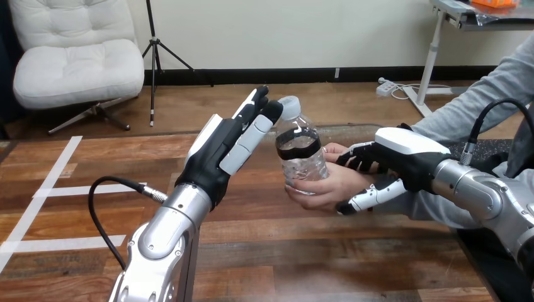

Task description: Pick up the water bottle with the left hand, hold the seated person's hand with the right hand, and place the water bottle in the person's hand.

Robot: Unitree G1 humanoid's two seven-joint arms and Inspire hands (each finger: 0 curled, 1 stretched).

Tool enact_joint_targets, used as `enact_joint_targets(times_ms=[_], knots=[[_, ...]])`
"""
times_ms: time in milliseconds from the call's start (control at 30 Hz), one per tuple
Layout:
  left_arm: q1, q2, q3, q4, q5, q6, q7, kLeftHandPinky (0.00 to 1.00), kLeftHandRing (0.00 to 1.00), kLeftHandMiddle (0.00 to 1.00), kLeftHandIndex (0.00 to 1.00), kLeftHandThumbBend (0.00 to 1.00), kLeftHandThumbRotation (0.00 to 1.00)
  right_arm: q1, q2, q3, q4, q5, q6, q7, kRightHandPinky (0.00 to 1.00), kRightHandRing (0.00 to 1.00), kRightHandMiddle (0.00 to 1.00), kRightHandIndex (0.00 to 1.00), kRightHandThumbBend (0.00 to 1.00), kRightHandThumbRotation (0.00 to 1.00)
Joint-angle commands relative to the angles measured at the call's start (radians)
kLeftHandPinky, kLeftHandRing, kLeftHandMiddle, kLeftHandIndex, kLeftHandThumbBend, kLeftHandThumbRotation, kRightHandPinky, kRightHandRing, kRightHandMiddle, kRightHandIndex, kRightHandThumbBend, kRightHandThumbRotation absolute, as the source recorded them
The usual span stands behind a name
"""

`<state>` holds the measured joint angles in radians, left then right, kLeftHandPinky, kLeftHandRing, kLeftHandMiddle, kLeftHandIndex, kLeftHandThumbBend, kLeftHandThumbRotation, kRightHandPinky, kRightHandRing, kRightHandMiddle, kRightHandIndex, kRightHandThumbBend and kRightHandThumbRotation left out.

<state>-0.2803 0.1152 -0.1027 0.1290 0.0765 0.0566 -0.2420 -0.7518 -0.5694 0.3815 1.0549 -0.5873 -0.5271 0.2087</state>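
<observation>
Water bottle [302, 154] stands upright in the person's hand [327, 187]. Left hand [213, 157], fingers straight, is just left of the cap. Right hand [403, 157] is curled round the person's hand.

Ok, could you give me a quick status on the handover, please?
Left hand open, fingers straight, beside the water bottle. Right hand loosely round the person's hand. Bottle held in the person's hand. Nothing in the way.
</observation>
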Motion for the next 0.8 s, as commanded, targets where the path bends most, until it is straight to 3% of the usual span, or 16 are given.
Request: enact_joint_targets(times_ms=[0,767], knots=[[-0.025,-0.002,0.011,-0.017,-0.010,-0.012,0.012,1.00,1.00,1.00,1.00,1.00,1.00,-0.042,-0.007,-0.016,-0.030,0.015,0.006,-0.006,0.69,0.82,0.82,0.83,1.00,0.67],[-0.018,0.003,0.012,-0.025,-0.011,-0.015,0.010,1.00,1.00,1.00,0.99,1.00,1.00,-0.030,-0.010,-0.027,-0.047,0.042,0.012,0.013,0.78,0.87,0.88,0.89,1.00,0.78]])
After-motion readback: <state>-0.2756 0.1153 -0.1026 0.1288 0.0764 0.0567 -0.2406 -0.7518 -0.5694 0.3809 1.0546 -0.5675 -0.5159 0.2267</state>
